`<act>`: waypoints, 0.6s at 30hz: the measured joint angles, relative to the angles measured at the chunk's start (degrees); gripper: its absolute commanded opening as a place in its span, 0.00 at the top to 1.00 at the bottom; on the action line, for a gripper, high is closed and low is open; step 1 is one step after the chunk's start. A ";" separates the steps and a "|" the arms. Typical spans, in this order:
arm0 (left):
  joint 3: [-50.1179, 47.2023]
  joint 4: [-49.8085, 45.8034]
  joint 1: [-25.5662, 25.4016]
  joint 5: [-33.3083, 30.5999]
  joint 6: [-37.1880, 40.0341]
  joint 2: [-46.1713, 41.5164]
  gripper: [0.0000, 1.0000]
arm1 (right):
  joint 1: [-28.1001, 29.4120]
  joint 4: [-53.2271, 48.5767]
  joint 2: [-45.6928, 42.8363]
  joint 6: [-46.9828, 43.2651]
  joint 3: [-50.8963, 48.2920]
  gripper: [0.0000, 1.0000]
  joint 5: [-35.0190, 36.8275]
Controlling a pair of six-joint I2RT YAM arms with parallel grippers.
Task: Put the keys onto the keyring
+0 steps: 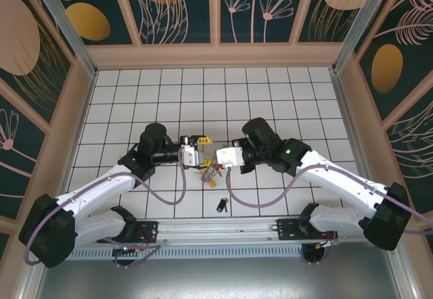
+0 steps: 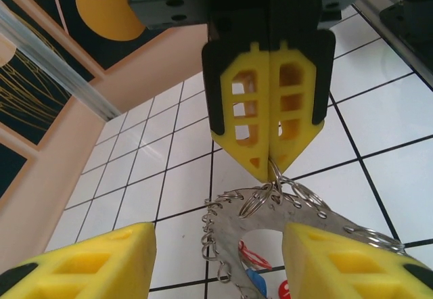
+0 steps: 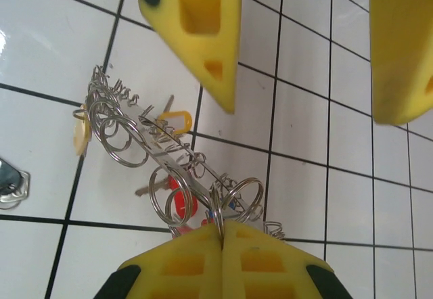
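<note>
Right hand (image 2: 270, 167) clenched on keyring (image 2: 226, 221) | left hand (image 2: 218, 238) released | top view: black key (image 1: 221, 205) apart

Dull grey flat metal keyring (image 2: 223, 221) hung with shiny steel wire loops, keys (image 3: 179, 203) with smooth red and yellow plastic heads, matt yellow plastic tool fingers (image 3: 196, 35), glossy white tiled counter (image 3: 54, 49)

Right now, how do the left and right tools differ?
The left tool is open, jaws wide apart; the right tool is shut, jaws pressed together. The right tool grips the keyring at its edge; the left tool holds nothing. Shared: both have yellow jaws and face each other across the keyring.
</note>
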 measured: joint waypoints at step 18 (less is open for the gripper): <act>3.02 -0.55 0.00 4.46 6.99 4.17 0.68 | 0.00 0.07 0.31 3.50 1.11 1.00 -4.92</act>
